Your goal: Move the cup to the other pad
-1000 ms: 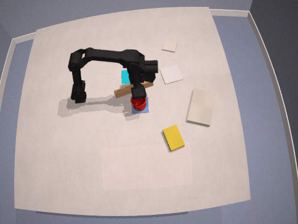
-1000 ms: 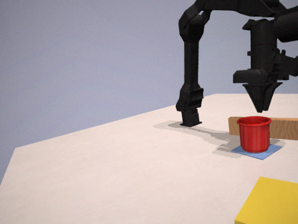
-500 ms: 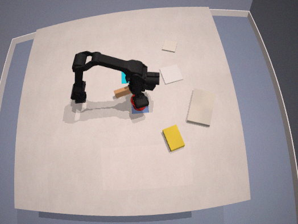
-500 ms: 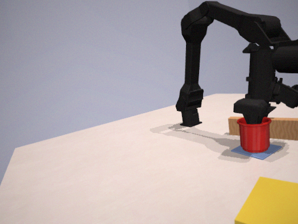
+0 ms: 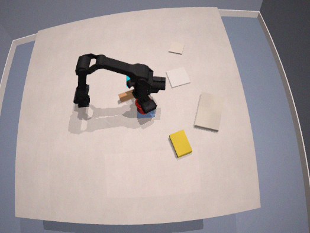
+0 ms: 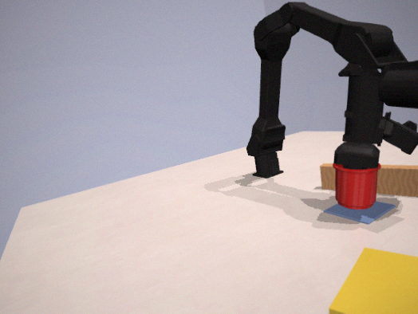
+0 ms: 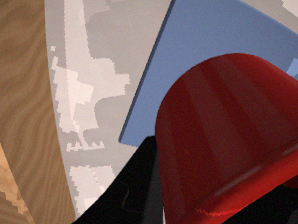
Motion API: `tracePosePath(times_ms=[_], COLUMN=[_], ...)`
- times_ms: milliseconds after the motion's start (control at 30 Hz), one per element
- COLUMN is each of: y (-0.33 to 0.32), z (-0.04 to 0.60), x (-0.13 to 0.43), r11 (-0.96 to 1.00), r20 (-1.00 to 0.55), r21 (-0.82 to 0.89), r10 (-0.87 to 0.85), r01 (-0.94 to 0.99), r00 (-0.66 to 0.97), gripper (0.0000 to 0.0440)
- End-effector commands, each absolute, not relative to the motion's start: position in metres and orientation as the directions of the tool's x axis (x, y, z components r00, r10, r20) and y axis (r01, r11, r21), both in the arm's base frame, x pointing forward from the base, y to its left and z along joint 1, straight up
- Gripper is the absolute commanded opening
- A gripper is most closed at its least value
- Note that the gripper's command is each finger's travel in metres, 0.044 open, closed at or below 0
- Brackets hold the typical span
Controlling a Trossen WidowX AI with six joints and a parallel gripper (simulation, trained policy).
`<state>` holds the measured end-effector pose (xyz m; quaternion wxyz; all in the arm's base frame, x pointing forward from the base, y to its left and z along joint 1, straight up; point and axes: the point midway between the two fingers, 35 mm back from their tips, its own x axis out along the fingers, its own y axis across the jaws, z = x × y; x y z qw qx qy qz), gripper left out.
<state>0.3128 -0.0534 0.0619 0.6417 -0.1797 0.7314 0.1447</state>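
The red cup [image 5: 139, 107] [image 6: 356, 188] [image 7: 220, 120] stood upright at the blue pad [image 5: 142, 116] [image 6: 368, 217] [image 7: 200, 42], its base looking to be on it from my exterior camera. I had the gripper [image 5: 148, 106] [image 6: 356, 157] [image 7: 166, 143] down at the cup's rim, its fingers nearly together but kept a little apart by the cup, which they had hold of. In the wrist feed, I saw one dark finger against the outside of the wall; the cup hid the rest of the grip. I could not see the marbles from any camera.

A wooden bar [image 5: 126, 96] [image 6: 399, 180] [image 7: 25, 90] lay between the blue pad and the cyan pad [image 5: 128, 80], which was mostly hidden by my arm [image 5: 116, 65] [image 6: 319, 25] overhead. On the table [image 5: 74, 171] [image 6: 139, 247] [image 7: 112, 25], I also made out a yellow block [image 5: 181, 143] [image 6: 379, 283], a large beige slab [image 5: 208, 112], a white square [image 5: 178, 77] and a smaller pale square [image 5: 176, 48], all well apart from the cup.
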Motion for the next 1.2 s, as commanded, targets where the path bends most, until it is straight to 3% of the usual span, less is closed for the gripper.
tracePosePath(times_ms=[0,1167], y=[-0.051,0.047], z=[0.075,0.135], x=[0.315,0.321], r11=[0.880,0.769], r20=[-0.993,-0.996], r21=[-0.022,-0.078], r10=[-0.073,-0.041], r01=[-0.474,-0.634], r00=[-0.089,0.074], gripper=[0.0000,0.0000])
